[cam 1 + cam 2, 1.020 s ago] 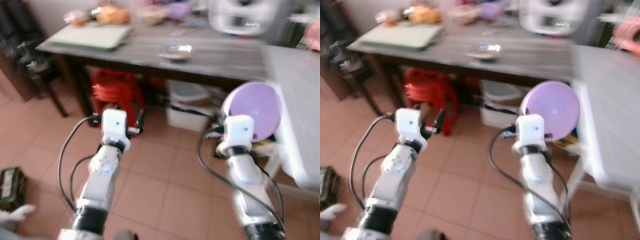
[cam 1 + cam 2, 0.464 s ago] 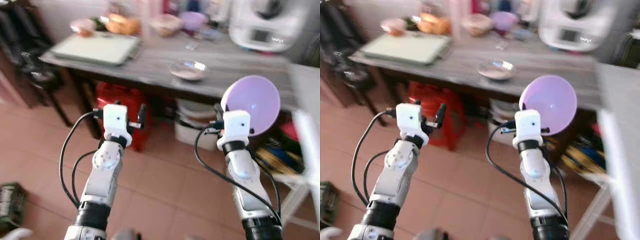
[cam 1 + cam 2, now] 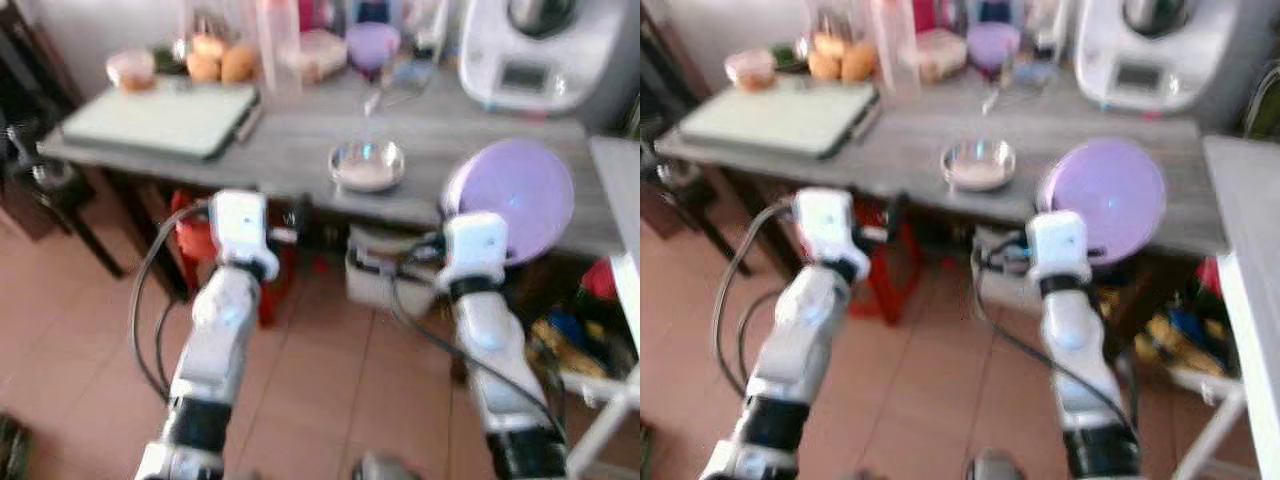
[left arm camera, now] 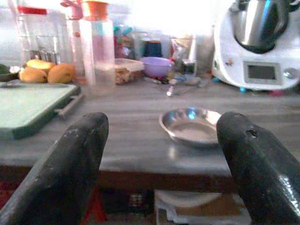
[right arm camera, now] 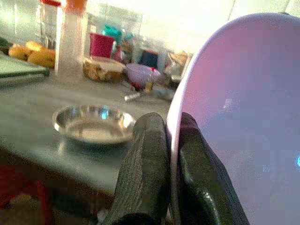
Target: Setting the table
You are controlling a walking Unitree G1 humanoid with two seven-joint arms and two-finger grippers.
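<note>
My right gripper (image 5: 171, 129) is shut on the rim of a lilac plastic bowl (image 3: 515, 195), held on edge just in front of the grey wooden table (image 3: 290, 150). A small steel bowl (image 3: 367, 165) stands on the table near its front edge, to the left of the lilac bowl and beyond it. My left gripper (image 4: 161, 136) is open with nothing between its fingers, level with the table's front edge and pointing at the steel bowl (image 4: 192, 125).
A green board (image 3: 160, 118) lies at the table's left. Bottles, buns and tubs line the back, with a white kitchen machine (image 3: 530, 50) at back right. A red stool (image 3: 190, 235) and a white box (image 3: 375, 275) sit under the table. A white counter (image 3: 620, 180) is at right.
The camera has come closer to the table and the table now fills more of the view. My right gripper still holds the lilac bowl, now level with the tabletop.
</note>
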